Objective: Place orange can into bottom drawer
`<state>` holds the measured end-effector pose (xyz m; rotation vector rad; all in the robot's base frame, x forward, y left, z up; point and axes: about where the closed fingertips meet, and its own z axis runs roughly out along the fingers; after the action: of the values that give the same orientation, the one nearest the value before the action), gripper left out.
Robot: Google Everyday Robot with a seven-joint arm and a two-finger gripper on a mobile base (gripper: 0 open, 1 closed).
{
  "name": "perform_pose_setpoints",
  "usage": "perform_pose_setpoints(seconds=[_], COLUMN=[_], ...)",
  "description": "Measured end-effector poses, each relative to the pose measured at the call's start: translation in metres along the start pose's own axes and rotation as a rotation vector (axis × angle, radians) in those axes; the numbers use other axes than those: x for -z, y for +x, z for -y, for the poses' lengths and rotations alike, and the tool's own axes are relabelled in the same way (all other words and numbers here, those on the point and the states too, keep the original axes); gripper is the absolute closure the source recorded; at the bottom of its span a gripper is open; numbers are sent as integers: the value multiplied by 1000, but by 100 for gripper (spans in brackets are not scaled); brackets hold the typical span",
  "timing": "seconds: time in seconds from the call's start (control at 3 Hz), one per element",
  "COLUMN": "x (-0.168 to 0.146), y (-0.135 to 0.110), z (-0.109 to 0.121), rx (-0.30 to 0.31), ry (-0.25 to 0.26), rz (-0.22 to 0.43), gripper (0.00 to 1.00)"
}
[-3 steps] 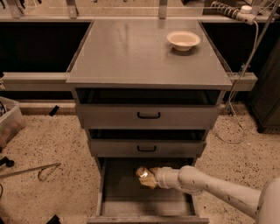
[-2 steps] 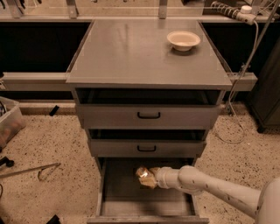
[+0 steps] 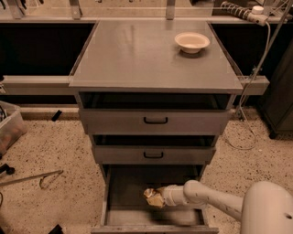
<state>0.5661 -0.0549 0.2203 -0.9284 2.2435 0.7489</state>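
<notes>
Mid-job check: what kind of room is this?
Probably a lab or workshop: grey metal cabinet, speckled floor, power strip on the back ledge. The end effector is at the orange can inside the bottom drawer.

You have a bowl on the cabinet top, a power strip behind, and a bin on the floor.

Warm, dim indoor light, falling from above. Cabinet top is mid-grey, with soft sheen at upper centre. Cream bowl casts small soft shadow at its base. Recesses under top and behind cabinet near black. Bottom drawer interior shaded, rear darkest. Gripper at lower centre, inside drawer, pale against dark floor. Orange can at its tip shows dull gold glint. Speckled floor evenly lit.
</notes>
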Motion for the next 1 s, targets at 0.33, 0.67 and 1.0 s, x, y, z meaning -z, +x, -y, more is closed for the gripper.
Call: perform_pose_setpoints(seconds=[0.33,0.67,1.0], x=[-27,-45,-50], y=[42,71,81], z=[12,19,23], rx=[-41,-137,-179], ry=[-20,-38,-45], rz=[-15,31,58], gripper=[100,100,100])
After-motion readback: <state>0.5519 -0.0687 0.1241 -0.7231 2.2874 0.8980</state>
